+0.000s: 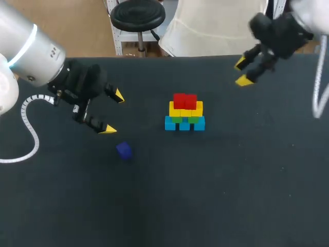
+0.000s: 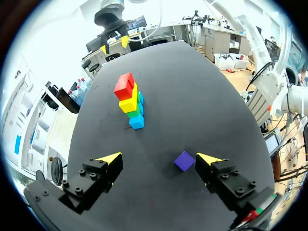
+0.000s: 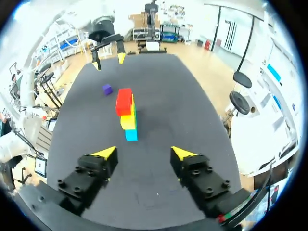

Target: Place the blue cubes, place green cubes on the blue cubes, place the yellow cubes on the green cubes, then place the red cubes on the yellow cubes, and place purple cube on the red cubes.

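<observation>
A stack of cubes (image 1: pixel 185 112) stands mid-table: blue at the base, green above, then yellow, with red on top. The same stack (image 2: pixel 130 99) lies ahead of my left gripper, and the stack (image 3: pixel 127 113) shows ahead of my right one. A lone purple cube (image 1: pixel 124 150) lies on the table to the stack's front left. My left gripper (image 1: pixel 113 112) hovers open just behind that purple cube (image 2: pixel 184 160), which sits close to one fingertip. My right gripper (image 1: pixel 242 71) hangs open and empty at the far right, well away from the stack.
The black table top (image 1: pixel 231 180) stretches wide around the stack. The purple cube (image 3: pixel 107 89) and my left gripper (image 3: pixel 108 46) appear beyond the stack in the right wrist view.
</observation>
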Motion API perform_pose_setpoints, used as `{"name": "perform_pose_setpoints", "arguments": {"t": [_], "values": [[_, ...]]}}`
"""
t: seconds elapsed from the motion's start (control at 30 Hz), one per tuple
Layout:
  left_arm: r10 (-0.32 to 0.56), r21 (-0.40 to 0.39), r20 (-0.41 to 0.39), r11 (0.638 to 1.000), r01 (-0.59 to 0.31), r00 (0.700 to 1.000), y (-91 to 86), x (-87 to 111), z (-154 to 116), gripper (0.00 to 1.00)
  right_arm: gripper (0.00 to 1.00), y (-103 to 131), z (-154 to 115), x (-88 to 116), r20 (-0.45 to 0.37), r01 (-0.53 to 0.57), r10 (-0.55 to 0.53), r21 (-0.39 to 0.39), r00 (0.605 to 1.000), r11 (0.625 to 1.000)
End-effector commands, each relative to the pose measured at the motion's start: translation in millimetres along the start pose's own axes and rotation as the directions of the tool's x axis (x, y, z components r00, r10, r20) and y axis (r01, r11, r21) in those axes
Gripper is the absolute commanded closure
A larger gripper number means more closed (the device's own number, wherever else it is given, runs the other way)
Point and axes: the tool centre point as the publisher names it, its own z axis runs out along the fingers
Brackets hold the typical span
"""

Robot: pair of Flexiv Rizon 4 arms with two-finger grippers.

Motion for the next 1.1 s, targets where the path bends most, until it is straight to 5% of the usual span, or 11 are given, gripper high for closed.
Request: {"name": "perform_pose_setpoints", "arguments": {"t": [0.03, 0.4, 1.1], "values": [[0.003, 0.000, 0.003, 1.000, -0.003, 1.000, 0.5, 1.3, 0.1, 0.00, 0.00, -2.3, -17.8, 29.1, 0.218, 0.017, -0.015, -0.005, 0.976, 1.000], [0.003, 0.000, 0.003, 1.000, -0.003, 1.000, 0.5, 1.3, 0.1, 0.00, 0.00, -5.0, -31.7, 69.7, 0.229, 0.021, -0.012, -0.037, 0.973, 0.999], [0.045, 0.019, -0.002, 0.999, -0.045, 0.999, -1.2, 0.9, -2.5, 0.00, 0.00, 5.1, -27.0, 73.2, 0.271, -0.005, 0.013, -0.029, 0.963, 1.000]]}}
